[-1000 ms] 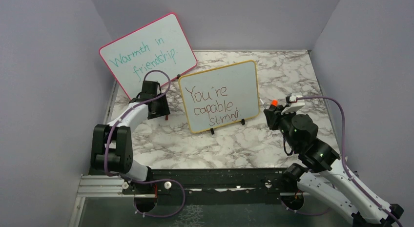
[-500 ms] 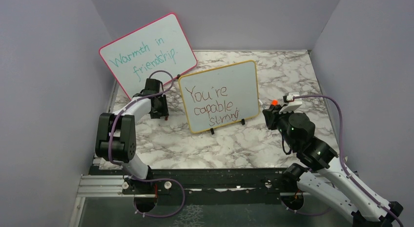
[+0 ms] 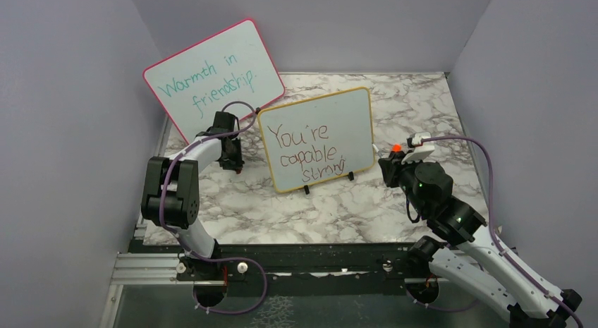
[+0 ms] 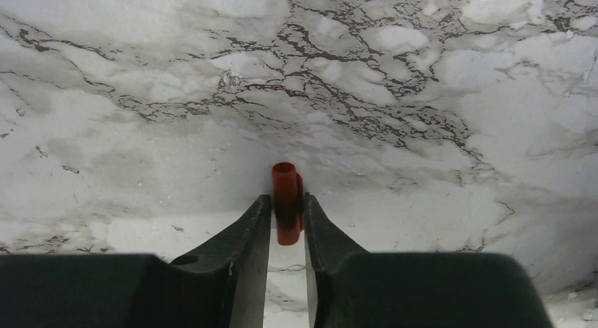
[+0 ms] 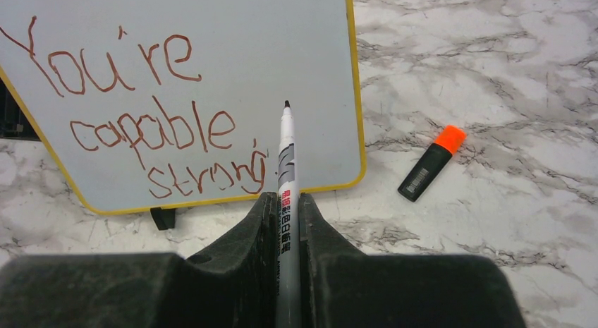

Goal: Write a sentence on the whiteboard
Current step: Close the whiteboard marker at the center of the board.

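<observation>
Right jaws are clamped on a marker (image 5: pixel 286 166), tip forward. Ahead of them the whiteboard (image 5: pixel 282 46) stands on the bench (image 5: pixel 493 81), the sentence (image 5: pixel 151 134) left of the tip; an orange-capped pen (image 5: pixel 431 164) lies ahead-right. Left jaws are closing on a red cap (image 4: pixel 286 201), bench surface beyond.

The marble table (image 3: pixel 331 208) carries the whiteboard (image 3: pixel 321 120), a pink-framed board (image 3: pixel 211 81) and an orange-capped marker (image 5: pixel 431 164).
</observation>
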Controlling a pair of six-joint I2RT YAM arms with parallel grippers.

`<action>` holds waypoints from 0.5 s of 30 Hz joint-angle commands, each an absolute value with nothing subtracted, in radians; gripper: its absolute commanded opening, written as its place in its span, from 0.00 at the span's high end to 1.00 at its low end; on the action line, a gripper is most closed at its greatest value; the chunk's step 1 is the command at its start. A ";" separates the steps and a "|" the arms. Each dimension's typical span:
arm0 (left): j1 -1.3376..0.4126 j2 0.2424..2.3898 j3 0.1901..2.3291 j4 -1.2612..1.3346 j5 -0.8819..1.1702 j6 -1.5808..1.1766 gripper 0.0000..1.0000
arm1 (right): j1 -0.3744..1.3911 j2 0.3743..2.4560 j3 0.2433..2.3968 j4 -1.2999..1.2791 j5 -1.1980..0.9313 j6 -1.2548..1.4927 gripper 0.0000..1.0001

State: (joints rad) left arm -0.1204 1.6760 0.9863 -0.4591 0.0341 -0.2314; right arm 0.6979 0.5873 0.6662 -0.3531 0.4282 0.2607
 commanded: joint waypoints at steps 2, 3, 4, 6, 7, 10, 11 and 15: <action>-0.129 1.692 0.972 -0.495 0.064 -0.216 0.83 | 0.692 0.582 0.661 -0.335 0.422 0.249 0.99; -0.129 1.687 0.970 -0.497 0.068 -0.216 0.84 | 0.692 0.581 0.660 -0.336 0.422 0.249 0.99; -0.129 1.682 0.968 -0.497 0.075 -0.216 0.86 | 0.692 0.581 0.660 -0.336 0.421 0.249 0.99; -0.129 1.668 0.966 -0.496 0.086 -0.218 0.92 | 0.692 0.584 0.659 -0.335 0.418 0.249 0.99; -0.129 1.659 0.964 -0.496 0.091 -0.218 0.93 | 0.692 0.584 0.661 -0.335 0.416 0.247 0.99; -0.130 1.629 0.959 -0.495 0.106 -0.214 0.98 | 0.692 0.583 0.661 -0.337 0.407 0.244 0.99; -0.130 1.616 0.956 -0.495 0.108 -0.211 1.00 | 0.692 0.583 0.661 -0.337 0.405 0.243 0.99; -0.129 1.549 0.944 -0.488 0.108 -0.189 1.00 | 0.692 0.582 0.661 -0.332 0.377 0.234 0.99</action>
State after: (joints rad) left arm -0.1249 1.6405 0.9607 -0.4728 0.0742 -0.2188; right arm 0.6979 0.5873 0.6662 -0.3534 0.4206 0.2584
